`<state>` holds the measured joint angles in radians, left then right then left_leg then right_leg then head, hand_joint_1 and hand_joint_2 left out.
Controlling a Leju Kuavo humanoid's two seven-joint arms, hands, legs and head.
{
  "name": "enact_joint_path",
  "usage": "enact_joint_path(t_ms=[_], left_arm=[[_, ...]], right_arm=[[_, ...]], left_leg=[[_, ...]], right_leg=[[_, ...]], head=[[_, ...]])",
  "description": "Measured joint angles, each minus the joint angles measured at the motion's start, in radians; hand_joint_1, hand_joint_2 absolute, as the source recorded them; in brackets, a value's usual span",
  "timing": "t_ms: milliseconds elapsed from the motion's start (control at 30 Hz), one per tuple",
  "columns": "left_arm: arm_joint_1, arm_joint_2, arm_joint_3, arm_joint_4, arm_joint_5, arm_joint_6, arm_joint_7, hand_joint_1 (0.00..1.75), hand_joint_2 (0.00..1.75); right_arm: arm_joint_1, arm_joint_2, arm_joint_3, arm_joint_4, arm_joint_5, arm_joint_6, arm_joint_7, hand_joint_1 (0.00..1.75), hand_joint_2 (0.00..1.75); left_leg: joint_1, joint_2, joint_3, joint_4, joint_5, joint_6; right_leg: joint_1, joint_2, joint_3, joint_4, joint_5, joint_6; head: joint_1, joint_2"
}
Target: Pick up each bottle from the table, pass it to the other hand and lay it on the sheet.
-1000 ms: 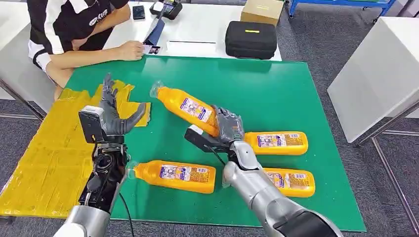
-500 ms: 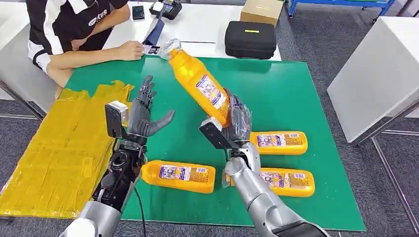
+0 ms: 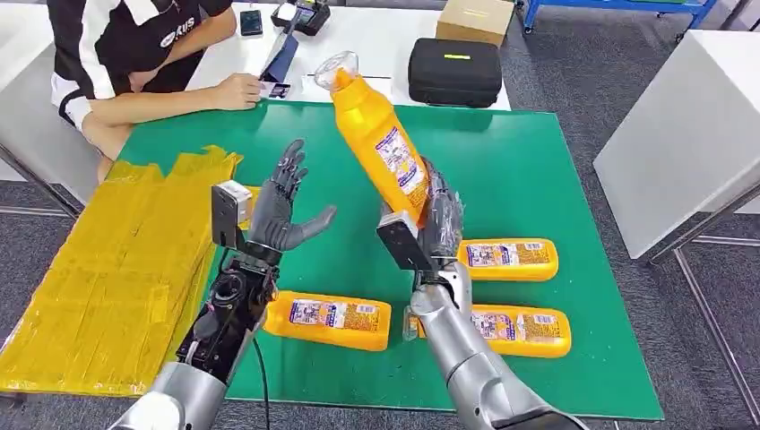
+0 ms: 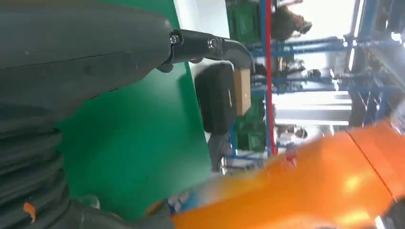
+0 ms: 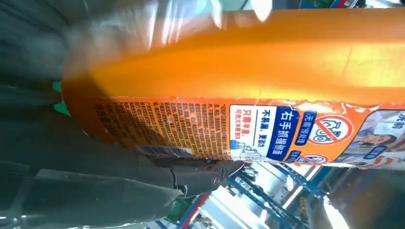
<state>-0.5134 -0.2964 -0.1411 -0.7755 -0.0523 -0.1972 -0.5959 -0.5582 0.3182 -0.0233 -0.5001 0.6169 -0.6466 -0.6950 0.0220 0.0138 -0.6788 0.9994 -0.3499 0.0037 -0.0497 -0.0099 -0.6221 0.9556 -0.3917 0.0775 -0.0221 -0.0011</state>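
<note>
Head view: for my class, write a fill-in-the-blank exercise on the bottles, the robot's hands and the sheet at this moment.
1. The raised orange bottle is held by the robot's ____ hand.
2. The left hand is ____, holding nothing.
3. The number of bottles lying on the green table is ____.
4. The colour of the sheet is ____.

Missing words: right; open; three; yellow

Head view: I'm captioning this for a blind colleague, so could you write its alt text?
The robot's right hand holds an orange bottle up, cap end tilted away, above a green table, while its open left hand waits beside it. Three more bottles lie on the table, a yellow sheet lies to the left, and a person sits at the far side.
</note>
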Motion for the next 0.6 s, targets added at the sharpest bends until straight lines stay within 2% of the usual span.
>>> enact_joint_path(t_ms=[367, 600], left_arm=[[-0.032, -0.022, -0.047, 0.0, 0.027, -0.033, 0.024, 0.0, 1.75], [-0.048, -0.024, -0.049, 0.018, 0.064, -0.051, 0.019, 0.0, 1.75]], right_arm=[[0.0, 0.03, 0.058, 0.037, 0.032, 0.023, 0.021, 1.75, 1.75], [0.0, 0.037, 0.136, 0.062, -0.019, 0.219, 0.024, 1.75, 1.75]], left_leg=[[0.0, 0.0, 0.0, 0.0, 0.0, 0.0], [0.0, 0.0, 0.0, 0.0, 0.0, 0.0]], right_leg=[[0.0, 0.0, 0.0, 0.0, 0.0, 0.0], [0.0, 0.0, 0.0, 0.0, 0.0, 0.0]], head=[[-0.001, 0.0], [-0.001, 0.0]])
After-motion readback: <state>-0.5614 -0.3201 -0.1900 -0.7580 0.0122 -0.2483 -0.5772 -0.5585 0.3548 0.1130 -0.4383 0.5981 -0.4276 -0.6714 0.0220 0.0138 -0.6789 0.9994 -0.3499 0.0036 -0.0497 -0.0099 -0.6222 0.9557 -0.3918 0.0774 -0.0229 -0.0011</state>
